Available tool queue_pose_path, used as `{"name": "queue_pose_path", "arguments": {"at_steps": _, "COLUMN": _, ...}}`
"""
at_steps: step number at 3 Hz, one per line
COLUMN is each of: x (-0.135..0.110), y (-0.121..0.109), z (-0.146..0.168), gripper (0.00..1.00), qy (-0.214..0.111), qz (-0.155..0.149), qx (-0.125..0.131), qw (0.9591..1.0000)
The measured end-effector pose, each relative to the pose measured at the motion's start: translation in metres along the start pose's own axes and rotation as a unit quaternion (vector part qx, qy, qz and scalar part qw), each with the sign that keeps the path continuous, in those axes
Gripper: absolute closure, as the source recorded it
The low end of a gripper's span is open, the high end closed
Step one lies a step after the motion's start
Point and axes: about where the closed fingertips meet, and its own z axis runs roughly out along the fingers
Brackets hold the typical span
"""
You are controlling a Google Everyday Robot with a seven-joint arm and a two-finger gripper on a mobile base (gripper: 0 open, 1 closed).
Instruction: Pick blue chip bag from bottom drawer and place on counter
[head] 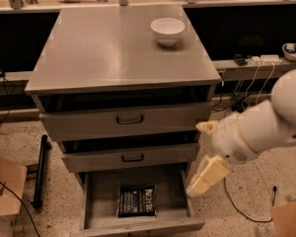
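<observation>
Down in the bottom drawer point(102, 194), a dark blue chip bag point(136, 200), white-lettered; end effector point(199, 157) released, empty, beside the drawer.

Bag point(136, 200) flat in drawer point(102, 201), near claw point(198, 158)

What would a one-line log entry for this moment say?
stage: pre-grasp | gripper: open, empty, by right edge of bottom drawer | blue chip bag: flat in that open drawer | counter: white bowl on it

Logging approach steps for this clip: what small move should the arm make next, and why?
Probably bring the gripper across and down over the blue chip bag, lying flat in the open bottom drawer; the gripper hangs open and empty beside the drawer.
</observation>
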Motion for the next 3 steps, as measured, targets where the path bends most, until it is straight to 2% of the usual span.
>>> {"name": "queue_pose_path", "arguments": {"at_steps": 1, "x": 0.023, "y": 0.017, "z": 0.070, "gripper": 0.00, "qy": -0.045, "qz": 0.032, "qx": -0.031, "qw": 0.9980}}
{"name": "queue_pose_path", "arguments": {"at_steps": 2, "x": 0.047, "y": 0.028, "z": 0.136, "gripper": 0.00, "qy": -0.084, "qz": 0.080, "qx": -0.060, "qw": 0.9914}}
{"name": "queue_pose_path", "arguments": {"at_steps": 3, "x": 0.056, "y": 0.030, "z": 0.154, "gripper": 0.00, "qy": -0.083, "qz": 0.093, "qx": -0.071, "qw": 0.9896}}
